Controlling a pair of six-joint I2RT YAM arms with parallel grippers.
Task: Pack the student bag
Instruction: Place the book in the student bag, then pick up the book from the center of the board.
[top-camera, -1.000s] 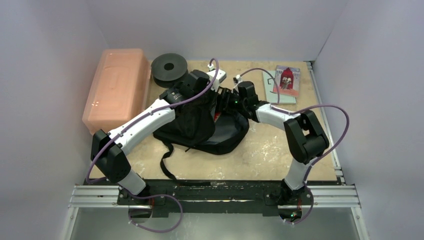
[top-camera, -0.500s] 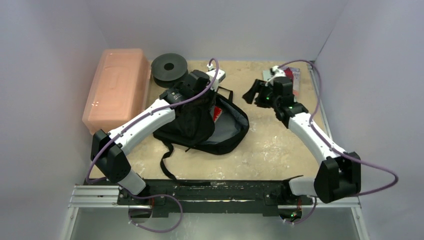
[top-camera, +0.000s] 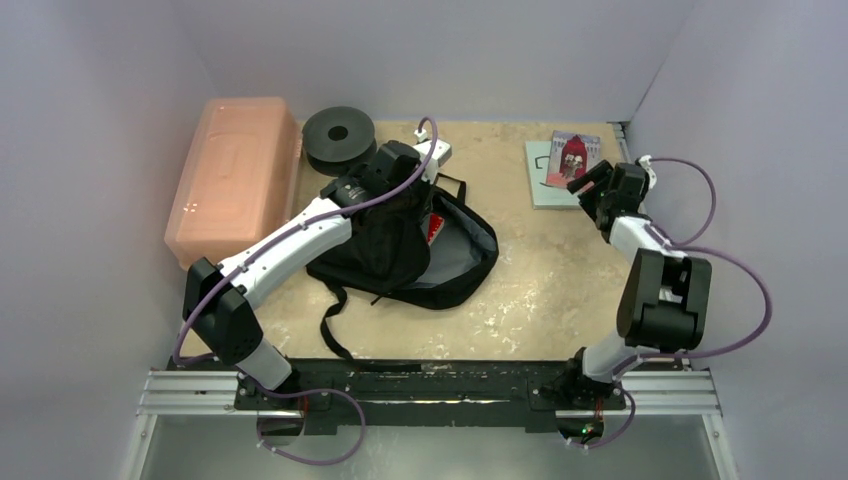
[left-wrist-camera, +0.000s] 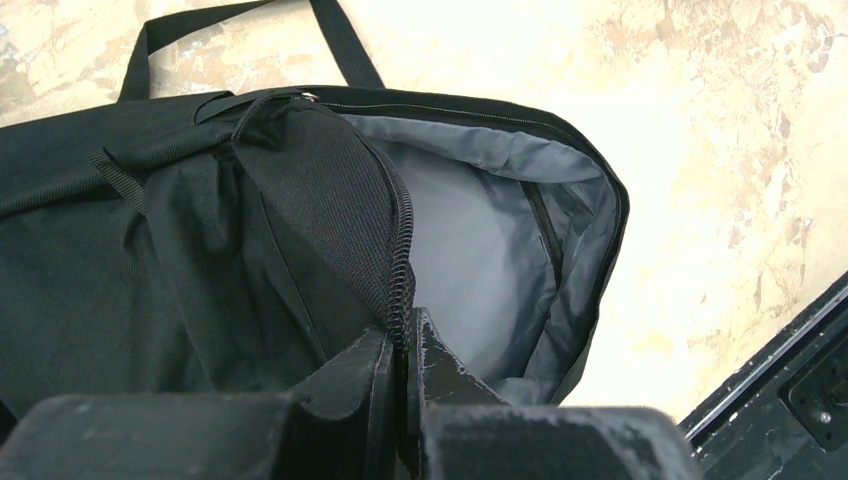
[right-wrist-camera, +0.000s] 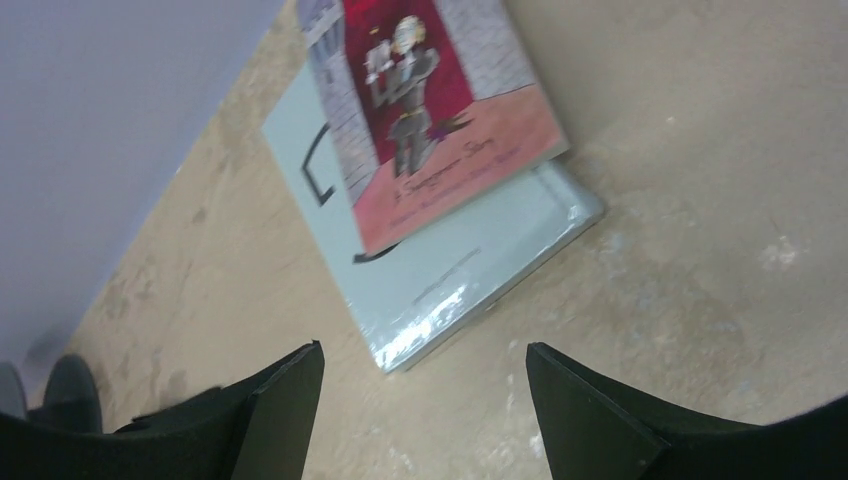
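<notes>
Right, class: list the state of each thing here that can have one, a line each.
Backpack: unzipped, held open, grey lining showing.
Left gripper: shut on the backpack's zip edge.
Right gripper: open, holding nothing.
Big book: closed, flat on the table.
Small book: closed, lying on top of the big one.
Pink box: lid on.
Spool: lying flat, untouched.

Pink box (top-camera: 232, 178) lies just beside black spool (top-camera: 338, 137) (far left) on beige table (top-camera: 540, 290).
</notes>
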